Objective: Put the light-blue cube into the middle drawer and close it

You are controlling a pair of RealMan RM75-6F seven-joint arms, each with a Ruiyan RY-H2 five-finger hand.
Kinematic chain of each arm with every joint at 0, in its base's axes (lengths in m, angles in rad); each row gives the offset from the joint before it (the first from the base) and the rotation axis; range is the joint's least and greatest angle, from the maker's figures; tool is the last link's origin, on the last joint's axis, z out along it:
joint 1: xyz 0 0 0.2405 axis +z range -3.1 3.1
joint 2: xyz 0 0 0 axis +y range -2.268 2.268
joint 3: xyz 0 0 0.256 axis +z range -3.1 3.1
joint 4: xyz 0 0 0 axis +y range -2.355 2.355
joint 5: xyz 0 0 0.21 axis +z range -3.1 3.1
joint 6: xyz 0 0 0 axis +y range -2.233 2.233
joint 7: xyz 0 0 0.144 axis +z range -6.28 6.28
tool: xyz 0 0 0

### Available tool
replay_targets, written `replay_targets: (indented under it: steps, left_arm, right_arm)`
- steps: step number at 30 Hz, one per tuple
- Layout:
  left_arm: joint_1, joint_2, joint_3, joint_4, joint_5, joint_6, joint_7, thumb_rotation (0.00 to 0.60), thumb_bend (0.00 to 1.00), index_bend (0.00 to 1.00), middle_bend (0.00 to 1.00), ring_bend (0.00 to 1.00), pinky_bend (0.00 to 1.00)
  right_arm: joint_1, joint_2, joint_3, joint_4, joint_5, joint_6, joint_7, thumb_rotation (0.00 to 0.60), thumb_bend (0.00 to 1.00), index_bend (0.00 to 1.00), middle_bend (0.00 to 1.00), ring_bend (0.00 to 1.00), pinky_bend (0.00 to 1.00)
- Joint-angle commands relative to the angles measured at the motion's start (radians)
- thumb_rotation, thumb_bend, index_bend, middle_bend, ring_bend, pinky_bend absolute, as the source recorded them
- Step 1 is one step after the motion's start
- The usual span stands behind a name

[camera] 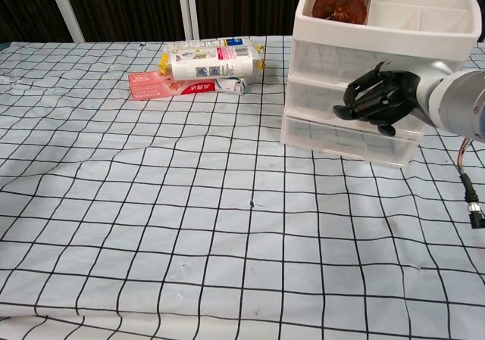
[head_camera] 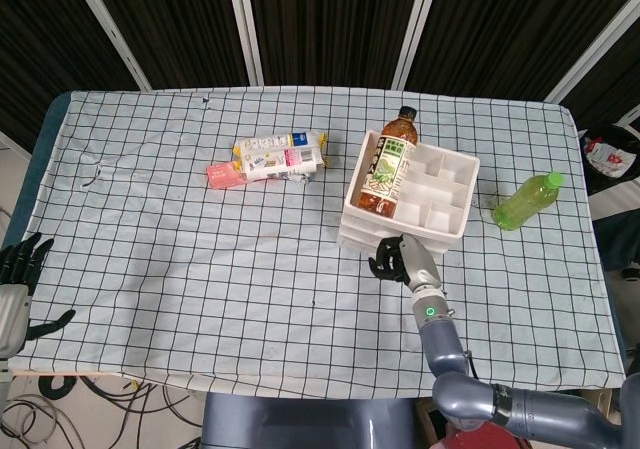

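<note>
Left hand [head_camera: 18,279]: at the frame's lower left edge, off the table, we see its fingers spread, holding nothing.
Snack packs [head_camera: 268,159]: upper centre.
Drawer unit [head_camera: 405,214]: centre-right, tea bottle [head_camera: 385,164] on top.
Right hand [camera: 379,98]: fingers curled against the middle drawer [camera: 322,94] front.
Light-blue cube: we cannot see it.

Light-blue cube hidden; left hand [head_camera: 14,289] cropped.

It looked like a robotics lab: loose cables [head_camera: 40,409] trailed on the floor beside the checked-cloth table [head_camera: 180,269], and dark slatted panels [head_camera: 330,19] stood behind it.
</note>
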Motion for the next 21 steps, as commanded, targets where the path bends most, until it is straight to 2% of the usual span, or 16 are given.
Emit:
replay_targets:
  steps: [1, 4, 9, 12, 16, 21]
  left_arm:
    - [0.000, 0.000, 0.000, -0.001, 0.001, 0.001, 0.000, 0.600, 0.06, 0.00, 0.00, 0.00, 0.00]
    - [0.001, 0.001, 0.002, -0.002, 0.002, 0.000, 0.000, 0.600, 0.06, 0.00, 0.00, 0.00, 0.00]
    - [0.002, 0.002, 0.006, -0.001, 0.010, 0.003, 0.002, 0.600, 0.06, 0.00, 0.00, 0.00, 0.00]
    - [0.003, 0.002, 0.008, -0.001, 0.014, 0.004, 0.003, 0.600, 0.06, 0.00, 0.00, 0.00, 0.00]
    - [0.003, 0.003, 0.010, 0.000, 0.019, 0.006, 0.006, 0.600, 0.06, 0.00, 0.00, 0.00, 0.00]
    - [0.005, 0.002, 0.012, 0.001, 0.024, 0.010, 0.009, 0.600, 0.06, 0.00, 0.00, 0.00, 0.00]
  right_arm:
    - [-0.006, 0.009, -0.006, -0.012, -0.004, -0.001, 0.001, 0.600, 0.37, 0.74, 0.80, 0.86, 0.81]
    - [-0.028, 0.035, -0.034, -0.055, -0.032, -0.003, 0.006, 0.600, 0.37, 0.74, 0.79, 0.86, 0.81]
    - [-0.083, 0.113, -0.110, -0.152, -0.111, -0.021, 0.018, 0.600, 0.37, 0.74, 0.78, 0.84, 0.79]
    - [-0.127, 0.186, -0.171, -0.218, -0.201, -0.022, 0.020, 0.600, 0.37, 0.74, 0.77, 0.83, 0.78]
    - [-0.171, 0.263, -0.241, -0.255, -0.321, -0.014, 0.008, 0.600, 0.37, 0.74, 0.75, 0.80, 0.75]
    - [-0.250, 0.394, -0.354, -0.274, -0.532, 0.030, -0.014, 0.600, 0.36, 0.72, 0.66, 0.73, 0.64]
